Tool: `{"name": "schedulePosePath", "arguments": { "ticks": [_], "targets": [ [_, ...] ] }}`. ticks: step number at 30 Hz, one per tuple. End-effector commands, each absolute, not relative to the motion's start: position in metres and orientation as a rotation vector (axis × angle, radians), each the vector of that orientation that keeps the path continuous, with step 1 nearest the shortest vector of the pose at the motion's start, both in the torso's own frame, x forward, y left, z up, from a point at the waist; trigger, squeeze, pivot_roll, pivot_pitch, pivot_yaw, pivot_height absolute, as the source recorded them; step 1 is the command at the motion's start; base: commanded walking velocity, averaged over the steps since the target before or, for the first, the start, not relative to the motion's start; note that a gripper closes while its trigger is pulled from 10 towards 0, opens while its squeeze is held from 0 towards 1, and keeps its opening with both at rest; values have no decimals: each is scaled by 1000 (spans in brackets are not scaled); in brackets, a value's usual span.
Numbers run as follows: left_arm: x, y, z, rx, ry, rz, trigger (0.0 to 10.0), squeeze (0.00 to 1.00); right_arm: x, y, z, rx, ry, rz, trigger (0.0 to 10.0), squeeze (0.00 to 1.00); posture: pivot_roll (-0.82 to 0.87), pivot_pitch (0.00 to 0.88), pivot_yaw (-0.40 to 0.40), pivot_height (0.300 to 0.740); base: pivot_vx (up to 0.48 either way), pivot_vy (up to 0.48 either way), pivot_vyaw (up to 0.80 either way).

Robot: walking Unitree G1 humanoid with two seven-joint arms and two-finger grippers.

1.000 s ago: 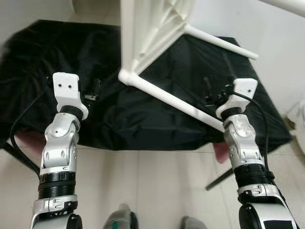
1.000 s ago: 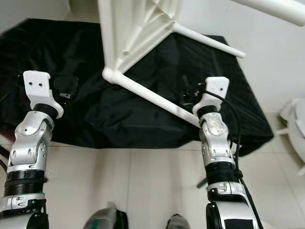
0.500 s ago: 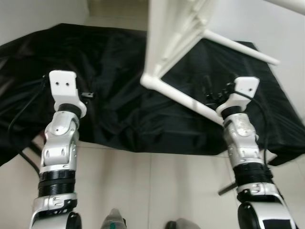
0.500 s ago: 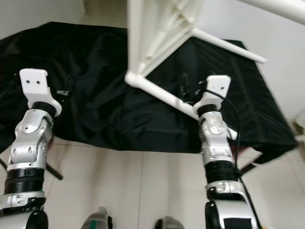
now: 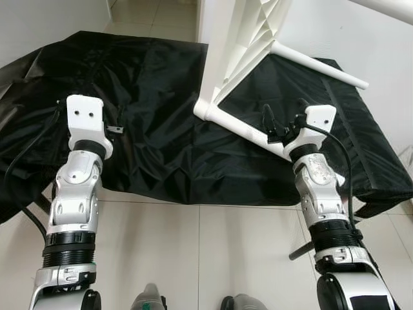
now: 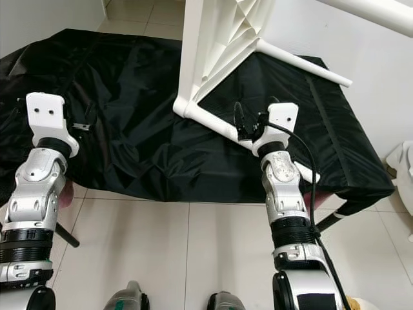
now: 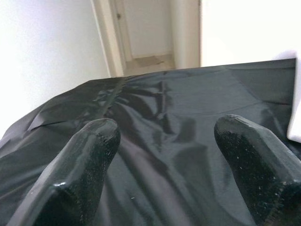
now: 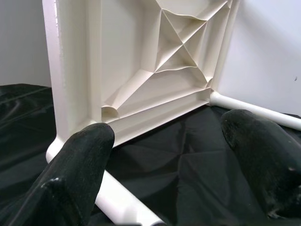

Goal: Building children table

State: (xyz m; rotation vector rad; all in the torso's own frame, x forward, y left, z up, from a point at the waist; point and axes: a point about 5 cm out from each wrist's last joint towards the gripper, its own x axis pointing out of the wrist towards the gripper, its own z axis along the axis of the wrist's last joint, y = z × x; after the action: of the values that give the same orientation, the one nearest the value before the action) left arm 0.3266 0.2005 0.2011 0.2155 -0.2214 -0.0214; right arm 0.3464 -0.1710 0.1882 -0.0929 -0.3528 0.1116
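Observation:
A white plastic children's table [image 5: 239,45] stands on its side on a black cloth [image 5: 148,142], its ribbed underside [image 8: 155,66] facing me. One round white leg [image 5: 235,124] points from its low corner toward my right arm. A second leg [image 5: 322,64] runs off to the right. My right gripper [image 5: 284,121] is open just above the near leg [image 8: 122,202], with nothing between its fingers [image 8: 84,155]. My left gripper [image 7: 162,136] is open over bare cloth to the left of the table, holding nothing.
The black cloth drapes over a low surface and hangs down at its front edge. Light tiled floor [image 5: 193,252] lies between it and my feet [image 5: 148,300]. A white wall [image 5: 368,39] rises at the right. A dark support rod [image 5: 300,248] sticks out under the cloth.
The camera has moved a little, so the scene has shifted only slightly. My right gripper now sits closer to the table's low corner along the near leg. The left arm holds much the same pose.

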Motion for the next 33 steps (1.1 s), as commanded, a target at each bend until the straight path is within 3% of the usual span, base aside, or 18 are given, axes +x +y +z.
{"name": "schedulePosePath", "arguments": {
  "ticks": [1,11,19,33],
  "targets": [
    [325,197,201,244,-227,-55,10000,0,346,-175,186,-92,-349,97,10000,0,109,46,-56,740,0,0,0],
    [317,188,193,225,-209,-147,10000,0,330,-205,173,-97,-337,-133,10000,0,108,60,-62,740,0,0,0],
    [313,175,184,204,-185,-228,10000,0,308,-201,150,-112,-279,-120,10000,0,94,78,-54,740,177,0,0],
    [312,171,181,191,-174,-253,10000,0,301,-201,145,-122,-257,-132,10000,0,82,80,-51,740,366,0,0]
  ]
}}
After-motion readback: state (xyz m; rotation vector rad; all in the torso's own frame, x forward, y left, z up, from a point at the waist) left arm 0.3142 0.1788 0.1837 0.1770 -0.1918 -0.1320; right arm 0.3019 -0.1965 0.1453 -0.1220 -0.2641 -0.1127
